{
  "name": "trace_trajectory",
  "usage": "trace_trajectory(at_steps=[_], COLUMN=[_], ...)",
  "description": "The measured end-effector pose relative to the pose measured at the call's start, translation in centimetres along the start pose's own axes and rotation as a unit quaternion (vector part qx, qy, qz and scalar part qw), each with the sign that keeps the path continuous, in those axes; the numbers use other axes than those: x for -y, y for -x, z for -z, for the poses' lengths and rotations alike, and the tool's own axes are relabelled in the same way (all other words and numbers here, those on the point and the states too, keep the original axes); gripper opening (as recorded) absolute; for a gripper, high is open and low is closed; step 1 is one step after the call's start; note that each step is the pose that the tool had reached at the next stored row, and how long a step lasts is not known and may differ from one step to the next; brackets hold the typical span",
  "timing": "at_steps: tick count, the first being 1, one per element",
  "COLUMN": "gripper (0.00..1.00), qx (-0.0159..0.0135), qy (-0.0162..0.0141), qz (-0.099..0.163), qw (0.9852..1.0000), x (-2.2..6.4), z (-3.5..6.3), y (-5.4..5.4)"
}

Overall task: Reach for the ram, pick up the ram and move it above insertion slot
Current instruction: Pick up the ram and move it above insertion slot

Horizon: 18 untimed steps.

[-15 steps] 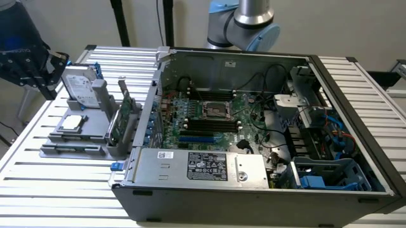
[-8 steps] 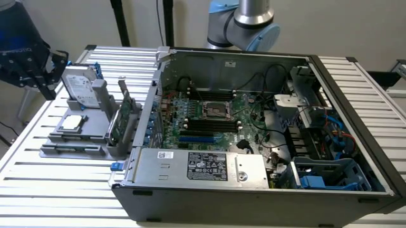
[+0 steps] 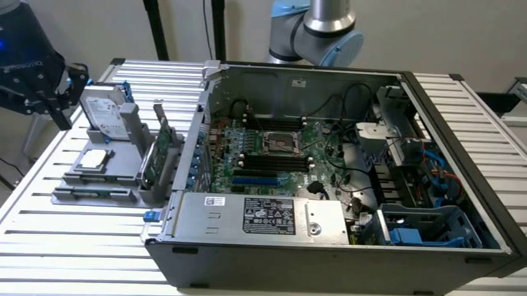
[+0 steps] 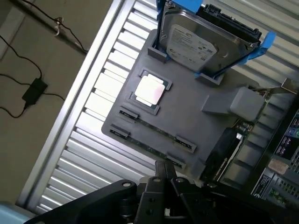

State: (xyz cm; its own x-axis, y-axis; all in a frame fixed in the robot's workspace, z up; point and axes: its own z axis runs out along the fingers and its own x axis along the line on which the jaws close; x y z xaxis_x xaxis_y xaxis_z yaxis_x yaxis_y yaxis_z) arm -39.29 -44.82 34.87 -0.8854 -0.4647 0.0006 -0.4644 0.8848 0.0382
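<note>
Slatted table bears the open case with its insertion slot, well apart from the grey holder where the ram stands on edge; the gripper, closed just nearby, would likely jab that thin stick, not straddle it.

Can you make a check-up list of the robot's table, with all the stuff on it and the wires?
Surface: slatted metal table with an open case and a grey tray.
Job's things: ram standing in the tray; slot on the case's green board.
Clutter: hard drive, chip and card on the tray.
Grippers: tool shut, holding nothing, in the air near the tray.
Cables: black cables inside the case; several cables on the floor.
Surroundings: arm behind the case, pale wall.
</note>
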Motion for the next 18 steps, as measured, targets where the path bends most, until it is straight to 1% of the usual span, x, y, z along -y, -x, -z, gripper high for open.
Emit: trace_trajectory(at_steps=[2,5,7,9,11,13,15,18], gripper=[0.11,0.11,0.11,0.11,0.11,0.11,0.11,0.11], qx=[-0.0007,-0.0017,-0.0024,-0.0031,-0.0038,-0.0045,-0.0052,-0.0062], qy=[0.0,0.0,0.0,0.0,0.0,-0.0001,-0.0001,-0.0001], qz=[0.018,0.046,0.064,0.082,0.1,0.118,0.136,0.163], qw=[0.9998,0.999,0.998,0.9966,0.995,0.993,0.9907,0.9866], x=[0.0,0.0,0.0,0.0,0.0,0.0,0.0,0.01], z=[0.0,0.0,0.0,0.0,0.0,0.0,0.0,0.0], y=[0.0,0.0,0.0,0.0,0.0,0.0,0.0,0.0])
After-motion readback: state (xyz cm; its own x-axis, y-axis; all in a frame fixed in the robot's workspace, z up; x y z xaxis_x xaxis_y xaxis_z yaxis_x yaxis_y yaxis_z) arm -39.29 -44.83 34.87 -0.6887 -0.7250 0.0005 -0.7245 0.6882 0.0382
